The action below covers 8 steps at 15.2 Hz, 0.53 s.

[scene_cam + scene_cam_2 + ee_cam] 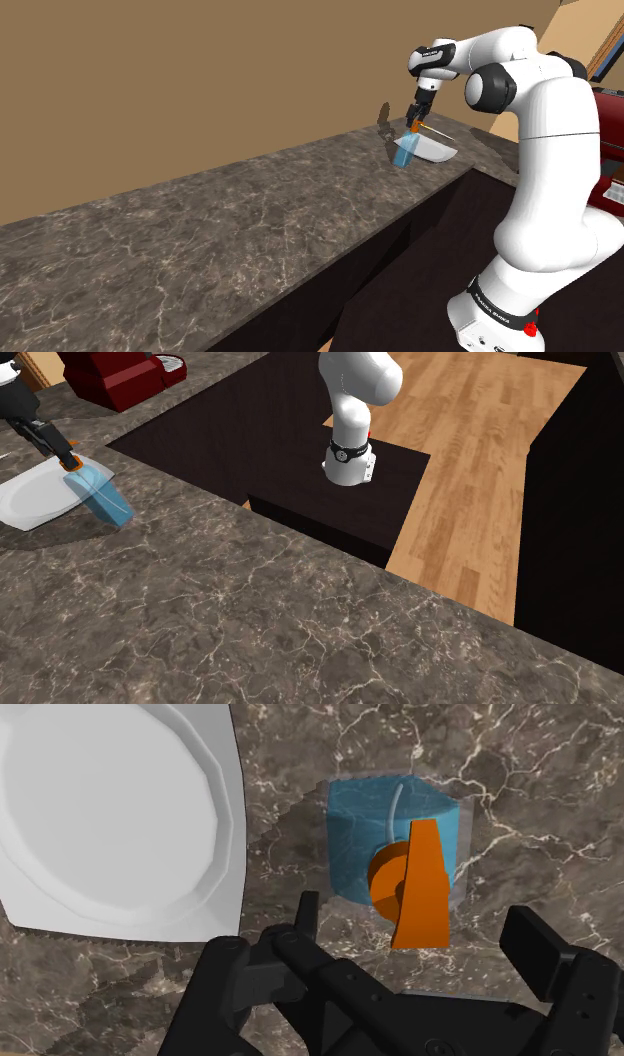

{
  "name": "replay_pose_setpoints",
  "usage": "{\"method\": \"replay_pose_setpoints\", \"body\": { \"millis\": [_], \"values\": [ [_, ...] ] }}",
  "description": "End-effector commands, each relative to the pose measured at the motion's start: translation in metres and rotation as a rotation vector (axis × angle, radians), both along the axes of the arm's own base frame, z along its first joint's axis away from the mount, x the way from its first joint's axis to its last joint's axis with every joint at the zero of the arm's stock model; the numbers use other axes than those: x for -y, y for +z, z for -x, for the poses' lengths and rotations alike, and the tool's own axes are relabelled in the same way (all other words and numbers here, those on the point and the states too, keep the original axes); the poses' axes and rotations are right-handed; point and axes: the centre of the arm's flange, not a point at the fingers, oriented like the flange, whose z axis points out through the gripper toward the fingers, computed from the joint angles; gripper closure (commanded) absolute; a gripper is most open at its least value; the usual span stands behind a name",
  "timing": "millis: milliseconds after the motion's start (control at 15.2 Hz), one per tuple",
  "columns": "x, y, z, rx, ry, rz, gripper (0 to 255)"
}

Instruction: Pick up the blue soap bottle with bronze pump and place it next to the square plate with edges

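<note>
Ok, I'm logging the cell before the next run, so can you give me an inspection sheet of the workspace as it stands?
Surface: dark veined countertop.
Job's things: blue soap bottle with an orange pump stands beside the white square plate; the wrist view shows a strip of counter between them.
Clutter: dark red appliance further along the counter.
Grippers: black gripper open above the bottle, fingers either side of the pump, not touching it.
Cables: nothing seen.
Surroundings: tan wall, wooden floor, dark stand under the arm.
</note>
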Motion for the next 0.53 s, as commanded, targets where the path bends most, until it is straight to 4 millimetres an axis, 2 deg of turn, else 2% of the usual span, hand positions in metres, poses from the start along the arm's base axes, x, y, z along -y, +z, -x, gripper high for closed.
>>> {"method": "replay_pose_setpoints", "body": {
  "millis": [0,66,330,462],
  "values": [
    [0.000,0.000,0.000,0.000,0.000,0.000,0],
    [0.000,0.000,0.000,0.000,0.000,0.000,0],
    [0.000,0.050,0.001,0.000,0.000,0.000,0],
    [0.000,0.050,0.001,0.000,0.000,0.000,0]
  ]
}}
